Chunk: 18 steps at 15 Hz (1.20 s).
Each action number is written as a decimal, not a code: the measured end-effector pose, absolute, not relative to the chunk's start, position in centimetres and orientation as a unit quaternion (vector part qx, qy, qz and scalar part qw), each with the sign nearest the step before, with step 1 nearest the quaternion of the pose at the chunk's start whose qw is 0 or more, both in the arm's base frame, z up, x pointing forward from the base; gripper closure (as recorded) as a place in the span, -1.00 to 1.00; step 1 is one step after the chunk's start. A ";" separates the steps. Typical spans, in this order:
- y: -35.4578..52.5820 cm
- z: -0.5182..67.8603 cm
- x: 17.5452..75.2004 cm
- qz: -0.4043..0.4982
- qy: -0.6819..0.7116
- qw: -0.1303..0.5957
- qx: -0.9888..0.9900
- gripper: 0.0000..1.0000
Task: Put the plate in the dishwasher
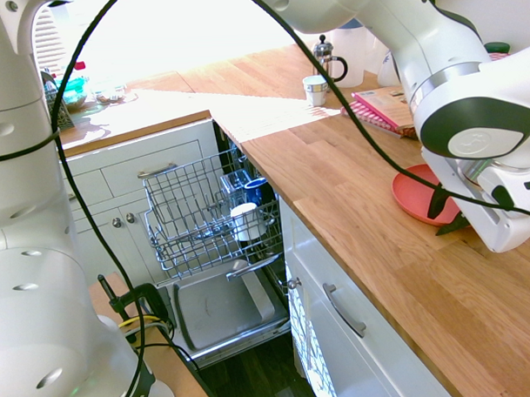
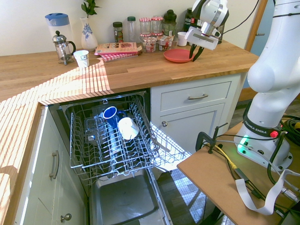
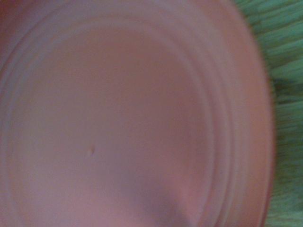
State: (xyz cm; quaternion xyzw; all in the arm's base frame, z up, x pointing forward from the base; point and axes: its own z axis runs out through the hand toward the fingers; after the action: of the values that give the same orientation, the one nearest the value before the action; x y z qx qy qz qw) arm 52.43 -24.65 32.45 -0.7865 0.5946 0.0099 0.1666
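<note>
plate (image 3: 132, 118) fills wrist view, dishwasher (image 2: 110, 140) only in exterior views

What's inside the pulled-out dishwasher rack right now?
The rack holds a blue cup and a white cup near the middle; the wires hide whatever small items lie lower down. The plate isn't in it; it's on the counter.

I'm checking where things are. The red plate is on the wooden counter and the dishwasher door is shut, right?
Not quite. The red plate is on the wooden counter, but the dishwasher is open: its door is folded down and the wire rack is pulled out with a blue cup in it. The second exterior view shows this.
</note>
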 end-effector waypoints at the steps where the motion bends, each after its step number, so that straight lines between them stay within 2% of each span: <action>1: -24.6 32.4 52.7 0.010 0.595 0.168 -0.786 1.00; 7: -24.8 32.4 52.7 0.004 0.601 0.186 -0.777 1.00; 10: -24.9 34.5 52.6 -0.030 0.584 0.169 -0.794 1.00; 14: -20.2 44.5 53.0 -0.111 0.516 0.134 -0.839 1.00; 18: -6.0 55.5 55.9 -0.174 0.421 0.052 -0.889 1.00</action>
State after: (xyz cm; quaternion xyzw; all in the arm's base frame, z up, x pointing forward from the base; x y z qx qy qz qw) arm 55.94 -5.96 55.48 -0.8887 0.4210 -0.1737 0.0518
